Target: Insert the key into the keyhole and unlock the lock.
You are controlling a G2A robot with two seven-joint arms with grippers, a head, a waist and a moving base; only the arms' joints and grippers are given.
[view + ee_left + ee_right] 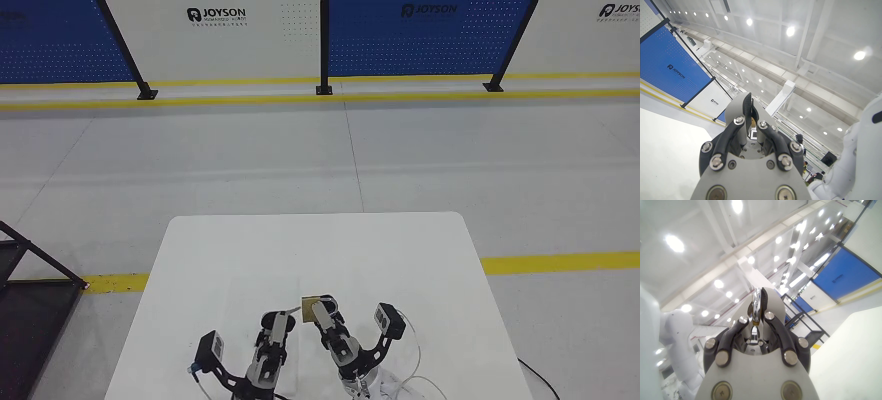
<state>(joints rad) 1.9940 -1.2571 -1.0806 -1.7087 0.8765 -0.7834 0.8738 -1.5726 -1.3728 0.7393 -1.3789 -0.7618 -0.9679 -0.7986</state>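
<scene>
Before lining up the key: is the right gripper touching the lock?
Touching. In the right wrist view the right gripper has both fingers pressed against the shiny shackle of the lock.

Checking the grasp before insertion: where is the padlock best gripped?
By its shackle, pinched across the flat loop from the shackle end, as the right gripper does; the brass body then sticks out free toward the key in the left gripper.
</scene>
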